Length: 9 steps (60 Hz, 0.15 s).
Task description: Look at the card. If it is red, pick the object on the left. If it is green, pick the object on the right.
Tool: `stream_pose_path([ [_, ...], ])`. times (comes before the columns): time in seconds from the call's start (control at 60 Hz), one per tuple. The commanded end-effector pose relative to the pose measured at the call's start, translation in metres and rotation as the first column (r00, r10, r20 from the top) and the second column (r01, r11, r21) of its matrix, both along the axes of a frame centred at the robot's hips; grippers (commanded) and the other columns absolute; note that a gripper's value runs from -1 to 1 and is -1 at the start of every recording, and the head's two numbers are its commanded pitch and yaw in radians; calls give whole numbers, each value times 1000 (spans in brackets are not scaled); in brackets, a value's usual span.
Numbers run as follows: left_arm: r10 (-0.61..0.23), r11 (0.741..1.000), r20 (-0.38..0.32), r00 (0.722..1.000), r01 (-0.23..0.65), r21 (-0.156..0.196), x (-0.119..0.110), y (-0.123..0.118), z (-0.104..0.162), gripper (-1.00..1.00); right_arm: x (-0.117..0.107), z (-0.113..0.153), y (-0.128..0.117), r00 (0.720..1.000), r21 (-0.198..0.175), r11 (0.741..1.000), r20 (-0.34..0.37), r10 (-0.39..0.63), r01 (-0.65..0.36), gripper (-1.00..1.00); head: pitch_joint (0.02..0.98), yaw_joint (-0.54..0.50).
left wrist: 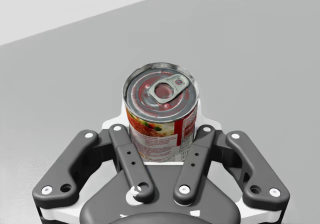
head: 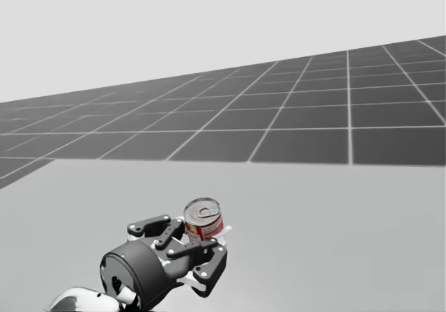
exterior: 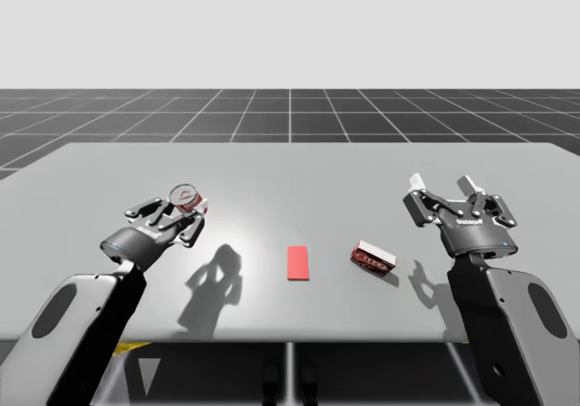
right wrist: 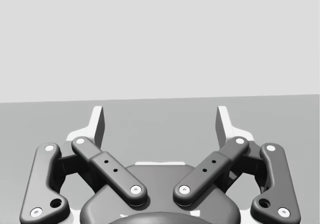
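A red card (exterior: 297,263) lies flat at the middle of the grey table (exterior: 290,166). My left gripper (exterior: 186,214) is shut on a red-labelled tin can (exterior: 187,197) at the left, holding it off the table surface. The head view shows the can (head: 203,221) upright in that gripper (head: 209,246), and the left wrist view shows its silver lid with pull tab (left wrist: 161,91) between the fingers (left wrist: 115,134). A small red box (exterior: 372,257) lies on the table right of the card. My right gripper (exterior: 445,184) is open above the table, behind and right of the box, its fingers (right wrist: 97,121) wide apart.
The table's front edge (exterior: 290,340) runs just below the card. A dark gridded floor (exterior: 290,116) stretches beyond the far edge.
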<state>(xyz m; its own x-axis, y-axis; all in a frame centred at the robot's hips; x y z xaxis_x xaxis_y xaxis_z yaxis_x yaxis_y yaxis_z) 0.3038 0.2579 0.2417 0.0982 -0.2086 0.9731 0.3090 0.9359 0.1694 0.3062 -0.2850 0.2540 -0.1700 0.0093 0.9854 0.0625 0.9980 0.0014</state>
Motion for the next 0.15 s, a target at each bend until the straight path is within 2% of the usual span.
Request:
stream_pose_path([
  [0.017,-119,993,123,985,115,33,10,-13,51,1000,0,0,-1,1000,9,1000,-1,5,-5,-1000,396,373],
  [0.083,-108,994,179,978,103,36,11,-13,68,1000,0,0,-1,1000,9,1000,2,4,-4,-1000,396,376],
  [0.15,-102,994,268,958,109,-11,9,-13,92,1000,0,0,-1,1000,7,1000,2,5,-5,-1000,396,378],
])
